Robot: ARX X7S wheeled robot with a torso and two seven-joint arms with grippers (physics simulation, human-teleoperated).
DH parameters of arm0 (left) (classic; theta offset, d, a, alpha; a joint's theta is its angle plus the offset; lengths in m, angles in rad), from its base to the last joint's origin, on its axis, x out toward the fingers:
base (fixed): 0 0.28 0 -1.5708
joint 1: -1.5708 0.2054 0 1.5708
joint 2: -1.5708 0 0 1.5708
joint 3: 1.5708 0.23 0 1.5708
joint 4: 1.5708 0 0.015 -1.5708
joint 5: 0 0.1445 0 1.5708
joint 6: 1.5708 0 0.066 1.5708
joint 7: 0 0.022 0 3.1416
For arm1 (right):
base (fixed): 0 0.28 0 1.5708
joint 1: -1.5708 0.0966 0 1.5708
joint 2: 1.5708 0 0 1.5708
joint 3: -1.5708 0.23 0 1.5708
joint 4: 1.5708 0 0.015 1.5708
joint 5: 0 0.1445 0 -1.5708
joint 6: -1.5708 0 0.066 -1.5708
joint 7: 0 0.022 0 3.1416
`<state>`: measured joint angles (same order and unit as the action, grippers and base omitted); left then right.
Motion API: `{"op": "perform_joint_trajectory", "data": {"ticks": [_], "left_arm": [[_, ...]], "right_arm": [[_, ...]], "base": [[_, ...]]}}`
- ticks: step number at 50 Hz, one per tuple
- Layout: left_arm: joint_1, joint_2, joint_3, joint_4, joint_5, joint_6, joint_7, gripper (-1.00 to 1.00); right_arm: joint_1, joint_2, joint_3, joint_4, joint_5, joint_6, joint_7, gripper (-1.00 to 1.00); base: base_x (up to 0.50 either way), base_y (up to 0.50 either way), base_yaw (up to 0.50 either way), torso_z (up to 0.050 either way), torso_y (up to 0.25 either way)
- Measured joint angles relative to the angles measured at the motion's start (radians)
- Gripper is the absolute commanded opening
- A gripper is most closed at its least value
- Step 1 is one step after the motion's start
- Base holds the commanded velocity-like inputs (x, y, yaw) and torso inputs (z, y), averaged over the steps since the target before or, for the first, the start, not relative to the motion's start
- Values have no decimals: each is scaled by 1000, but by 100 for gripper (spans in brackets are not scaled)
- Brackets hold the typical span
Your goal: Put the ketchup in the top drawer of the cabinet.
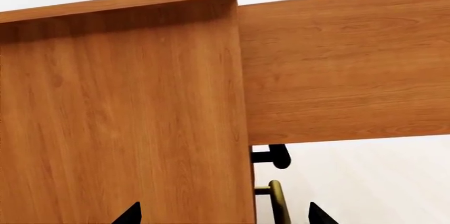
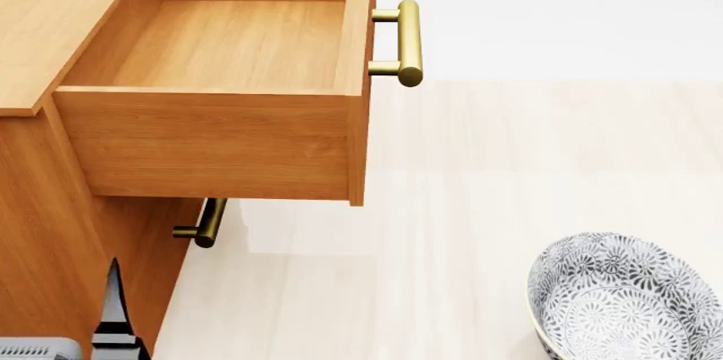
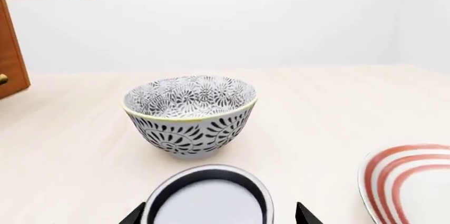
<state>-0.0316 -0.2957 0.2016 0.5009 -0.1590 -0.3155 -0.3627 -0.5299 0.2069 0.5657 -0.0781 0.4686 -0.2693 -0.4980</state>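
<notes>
Beside the cabinet [image 2: 34, 4], the top drawer [image 2: 226, 38] already stands pulled out and empty, while my right gripper [image 3: 219, 214] hangs spread over the ketchup [image 3: 209, 197] (not yet pinched), my left gripper [image 1: 223, 214] also spread.

A home-like kitchen or dining corner, rendered in simulation: a honey-brown wooden cabinet [image 2: 46, 233] with brass bar handles is standing with its top drawer [image 2: 215, 135] hanging open, and a grey-patterned bowl [image 3: 188, 114] and a red-striped plate [image 3: 411, 182] are sitting on a pale wood bench [image 2: 452, 207] before plain white walls.
</notes>
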Motion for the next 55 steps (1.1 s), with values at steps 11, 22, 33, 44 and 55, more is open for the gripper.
{"op": "perform_joint_trajectory", "data": {"ticks": [11,22,33,44,55], "left_arm": [[-2,-3,2,-4,-2,1,-5,100],[-3,-5,3,-7,-6,2,-8,100],[-1,-8,3,-12,-14,6,-9,100],[-3,-12,1,-17,-25,12,-7,100],[-4,-16,1,-22,-35,17,-4,100]], "right_arm": [[10,2,-11,2,5,11,3,-100],[2,1,-14,-11,24,25,12,-100],[-9,5,7,-84,60,65,60,-100],[-16,28,41,-227,102,139,153,-100],[-14,77,82,-383,182,244,261,-100]], "base": [[0,0,0,0,0],[0,0,0,0,0],[0,0,0,0,0],[0,0,0,0,0],[0,0,0,0,0]]}}
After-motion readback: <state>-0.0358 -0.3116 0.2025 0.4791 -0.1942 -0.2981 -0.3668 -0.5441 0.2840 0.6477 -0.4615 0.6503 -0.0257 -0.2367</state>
